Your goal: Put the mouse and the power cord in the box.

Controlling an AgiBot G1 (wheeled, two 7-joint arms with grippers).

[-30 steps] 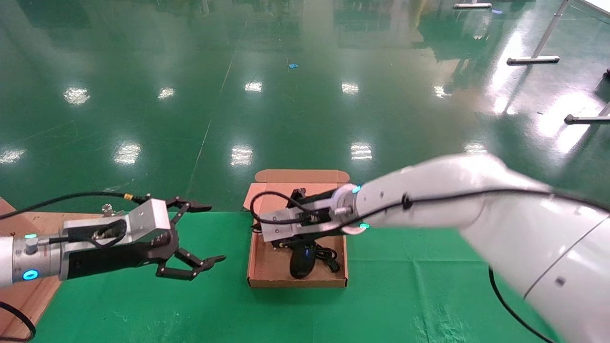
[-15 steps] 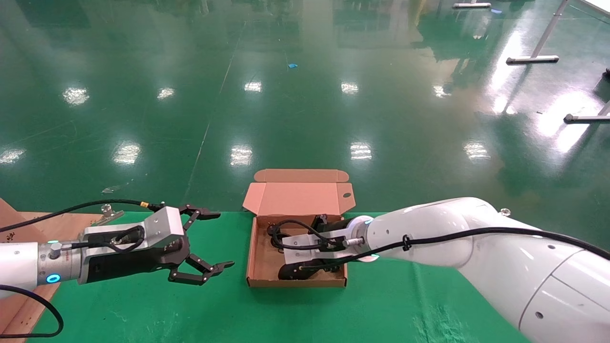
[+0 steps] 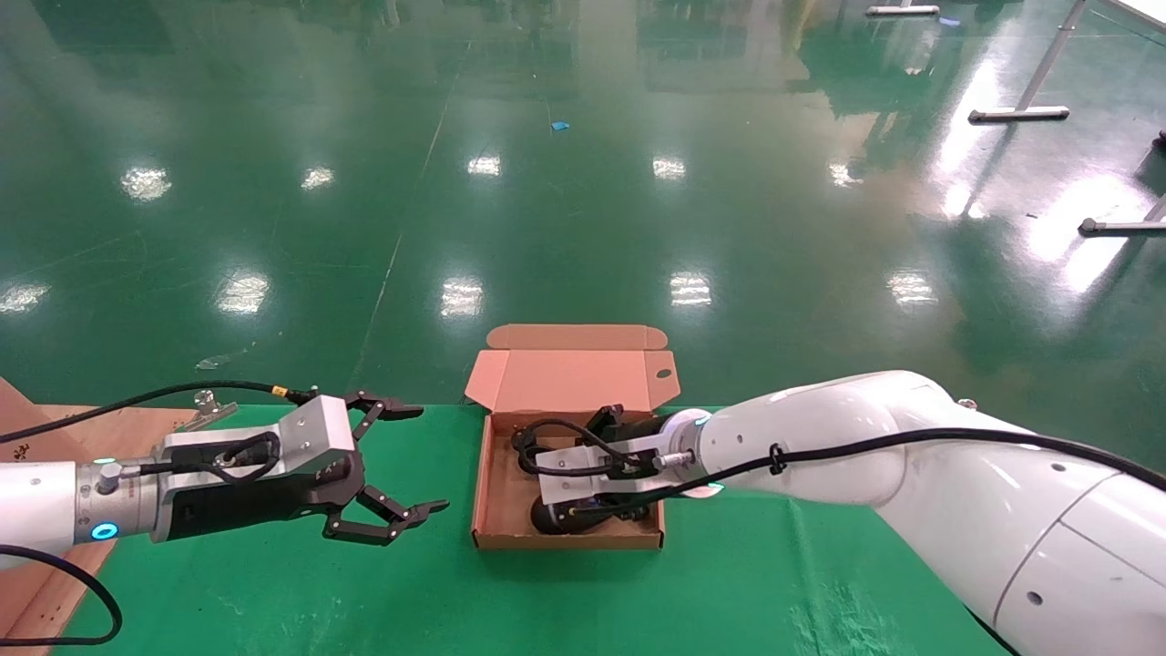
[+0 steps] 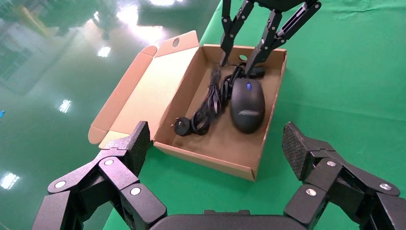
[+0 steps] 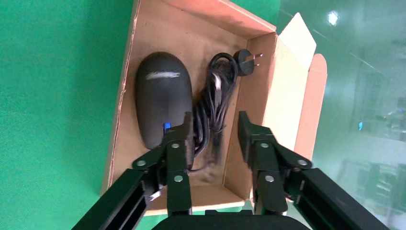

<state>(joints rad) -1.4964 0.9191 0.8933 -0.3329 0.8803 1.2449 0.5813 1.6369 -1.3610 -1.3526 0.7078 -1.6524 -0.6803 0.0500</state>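
Note:
The brown box (image 3: 565, 539) lies open at the table's far middle, its lid (image 3: 569, 378) folded back. Inside lie the black mouse (image 5: 163, 96), blue wheel showing, and beside it the bundled power cord (image 5: 218, 103) with its round plug (image 5: 245, 62). My right gripper (image 5: 215, 136) is down in the box, open, its fingers either side of the cord's near end; one finger stands between cord and mouse. In the left wrist view the mouse (image 4: 246, 103) and cord (image 4: 210, 103) rest on the box floor. My left gripper (image 3: 401, 460) hovers open left of the box, holding nothing.
Green cloth (image 3: 729, 583) covers the table, whose far edge runs just behind the box. A brown board (image 3: 55, 565) lies at the left edge with a metal clip (image 3: 208, 401) near it. Glossy green floor lies beyond.
My right arm has dropped from above the box down into it, over the mouse and cord. My left gripper has barely moved and stayed open.

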